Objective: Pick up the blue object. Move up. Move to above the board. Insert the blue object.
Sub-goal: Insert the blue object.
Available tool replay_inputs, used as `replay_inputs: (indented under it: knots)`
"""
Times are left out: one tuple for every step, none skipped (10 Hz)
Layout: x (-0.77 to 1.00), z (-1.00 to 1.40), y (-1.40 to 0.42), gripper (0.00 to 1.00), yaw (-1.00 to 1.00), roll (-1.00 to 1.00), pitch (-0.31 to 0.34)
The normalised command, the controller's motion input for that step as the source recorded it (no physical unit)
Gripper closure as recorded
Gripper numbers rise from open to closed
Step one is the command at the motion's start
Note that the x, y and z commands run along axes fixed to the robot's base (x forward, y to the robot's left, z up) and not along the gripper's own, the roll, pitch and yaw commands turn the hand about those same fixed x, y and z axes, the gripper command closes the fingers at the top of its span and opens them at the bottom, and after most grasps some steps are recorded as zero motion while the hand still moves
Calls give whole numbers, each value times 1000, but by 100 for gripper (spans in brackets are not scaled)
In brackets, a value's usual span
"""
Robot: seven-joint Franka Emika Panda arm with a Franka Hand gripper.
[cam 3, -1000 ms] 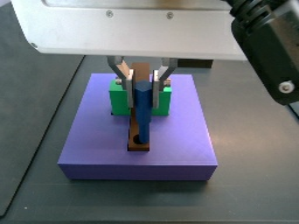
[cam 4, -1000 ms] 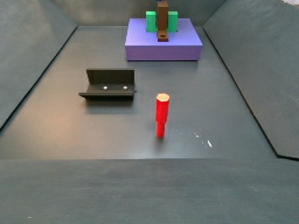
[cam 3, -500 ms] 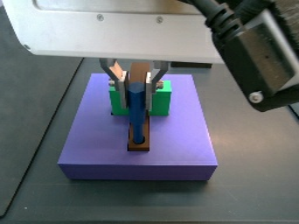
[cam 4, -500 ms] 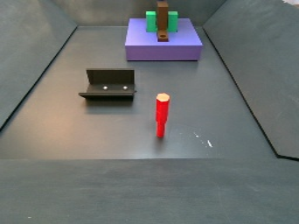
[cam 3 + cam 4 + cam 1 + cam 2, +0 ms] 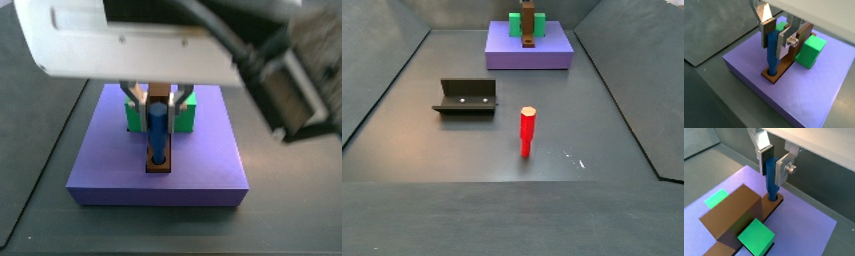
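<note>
The blue object (image 5: pixel 771 55) stands upright with its lower end in the round hole at the end of the board (image 5: pixel 786 64). It shows the same way in both wrist views (image 5: pixel 771 183) and in a side view (image 5: pixel 158 135). The board (image 5: pixel 732 217) is a brown plank lying on the lavender slab (image 5: pixel 201 170). My gripper (image 5: pixel 775 50) hangs straight over the peg, with a silver finger on each side of the peg's top. In a side view the gripper (image 5: pixel 158 97) is closed, with each finger against the peg.
Green blocks (image 5: pixel 135 112) flank the board's far end on the slab (image 5: pixel 529 55), which sits at the back of the walled grey floor. A red peg (image 5: pixel 527 132) stands upright mid-floor. The fixture (image 5: pixel 466 97) stands to its left.
The gripper has come down a little with the blue peg, and its fingers still hold the peg's top. The peg stays upright in the board's hole.
</note>
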Motion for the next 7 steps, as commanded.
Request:
replay_inputs:
  knots:
    - [0, -669, -40, 100, 0, 191, 0]
    - [0, -777, -183, 100, 0, 183, -17]
    - [57, -757, -223, 100, 0, 160, 0]
    - [220, -757, -100, 100, -69, 154, 11]
    - [320, -697, 0, 100, -171, 117, 104]
    - [63, 0, 0, 100, -37, 0, 43]
    - [0, 0, 0, 100, 0, 0, 0]
